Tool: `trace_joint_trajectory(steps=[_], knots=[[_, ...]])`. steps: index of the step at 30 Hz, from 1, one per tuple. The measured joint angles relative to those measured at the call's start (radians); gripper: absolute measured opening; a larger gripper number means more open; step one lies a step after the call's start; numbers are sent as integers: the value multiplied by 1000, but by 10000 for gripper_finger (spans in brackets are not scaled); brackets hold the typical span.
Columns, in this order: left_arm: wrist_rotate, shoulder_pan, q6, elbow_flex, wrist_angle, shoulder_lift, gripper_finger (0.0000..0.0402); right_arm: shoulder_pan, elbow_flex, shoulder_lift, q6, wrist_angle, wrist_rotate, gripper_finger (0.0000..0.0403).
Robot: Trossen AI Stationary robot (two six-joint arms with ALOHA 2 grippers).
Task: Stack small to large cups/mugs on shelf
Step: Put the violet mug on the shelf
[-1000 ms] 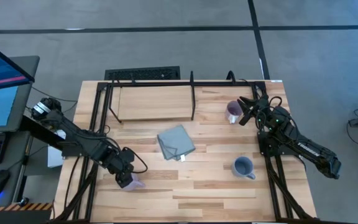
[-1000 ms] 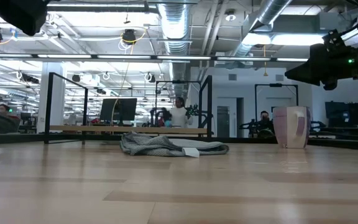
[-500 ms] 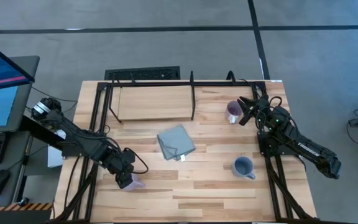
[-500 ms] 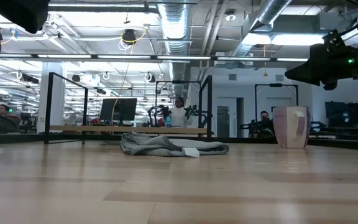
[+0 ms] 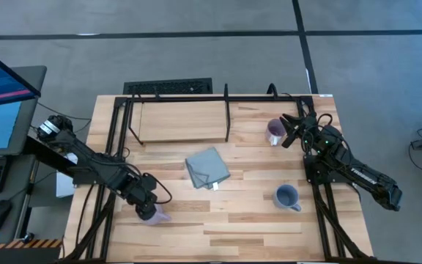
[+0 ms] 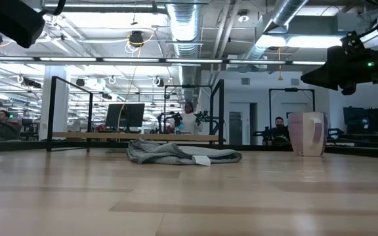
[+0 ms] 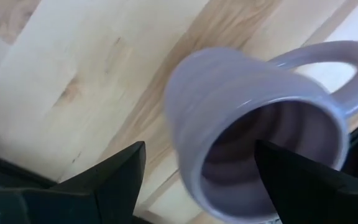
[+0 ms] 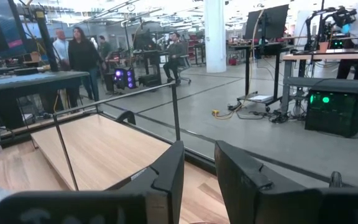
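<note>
The job has hardly begun. The shelf (image 5: pixel 182 121) sits at the back of the table (image 5: pixel 233 220), and no mug is on it yet. All three mugs are still down on the table, well apart from each other.

The light purple mug (image 5: pixel 157 215) is near the front of the table on the left side. The left gripper (image 5: pixel 147 209) is right over it. Its fingers are spread wide, one outside the mug and the other over its open mouth, and they do not look like they are squeezing it. So this mug is about to be picked up, I think, but it is not held.

The darker purple mug (image 5: pixel 275 132) stands just to the right of the shelf. The right gripper (image 5: pixel 293 130) waits just beside it, part way open, with nothing between its fingers. The blue-grey mug (image 5: pixel 287 196) sits near the front on the right. A folded cloth (image 5: pixel 207 168) lies in the middle.

So there is still all the stacking to do, and then the move to the shelf.

The left wrist view looks right into the light purple mug (image 7: pixel 260 137) and shows its handle. The high view mostly hides that mug under the arm. The low view shows the darker purple mug (image 6: pixel 306 134) standing upright.
</note>
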Motion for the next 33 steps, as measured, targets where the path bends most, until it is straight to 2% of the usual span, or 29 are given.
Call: trace_joint_trajectory(steps=[5,14,18,22,27,33], knots=[[-30,0,-1,0,-29,0,267,0,0,0,0,0,0,114],[-68,0,-9,0,-25,0,159,0,0,0,0,0,0,114],[-98,-1,6,0,-22,0,128,0,0,0,0,0,0,114],[-134,-1,39,0,-11,0,114,0,0,0,0,0,0,114],[-137,-1,41,0,-7,0,112,0,0,0,0,0,0,114],[-135,0,117,0,-7,20,112,0,0,0,0,0,0,114]])
